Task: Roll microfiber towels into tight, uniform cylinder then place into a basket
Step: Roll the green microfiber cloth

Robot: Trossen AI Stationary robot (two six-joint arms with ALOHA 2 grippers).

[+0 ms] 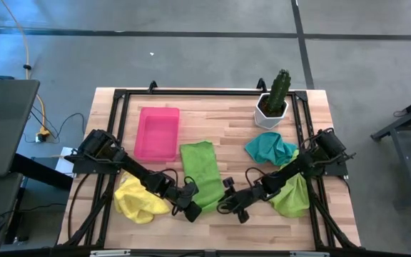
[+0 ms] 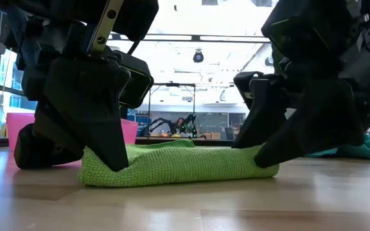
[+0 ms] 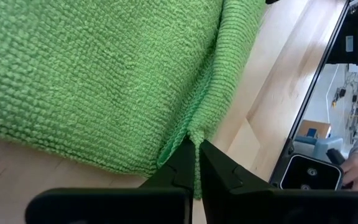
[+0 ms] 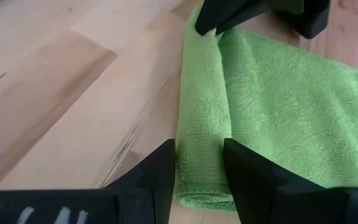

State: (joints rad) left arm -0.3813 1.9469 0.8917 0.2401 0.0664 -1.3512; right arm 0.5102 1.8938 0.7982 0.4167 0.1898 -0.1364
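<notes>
Here the left jaws (image 3: 196, 163) are seen pressed together, pinching the near corner of the long lime-green microfibre towel (image 1: 200, 173) that is spread flat at the middle of the pale wooden bench (image 1: 220, 121). In the left wrist view a small pucker of cloth is gathered between the two dark fingertips (image 3: 182, 160). The right jaws (image 4: 199, 163) are held part-way spread and are set astride the folded near edge of the same towel at its other corner, one dark finger (image 4: 161, 171) on each side of the fold. In the low view the towel's near edge is shown as a thick doubled band lying on the bench, with one set of jaws planted at each end.

Beside the left arm, a crumpled yellow cloth towel (image 1: 140, 199) is shown at the near left of the bench. Beside the right arm, a second lime-green towel (image 1: 292, 195) is seen bunched, partly covered by the arm, and a rumpled teal towel (image 1: 270, 149) lies just beyond it. The shallow bright pink rectangular plastic basket (image 1: 157, 133) is placed at the far left of the long towel, just beside it. A white pot with a green cactus (image 1: 273, 105) is stood at the far right corner.
</notes>
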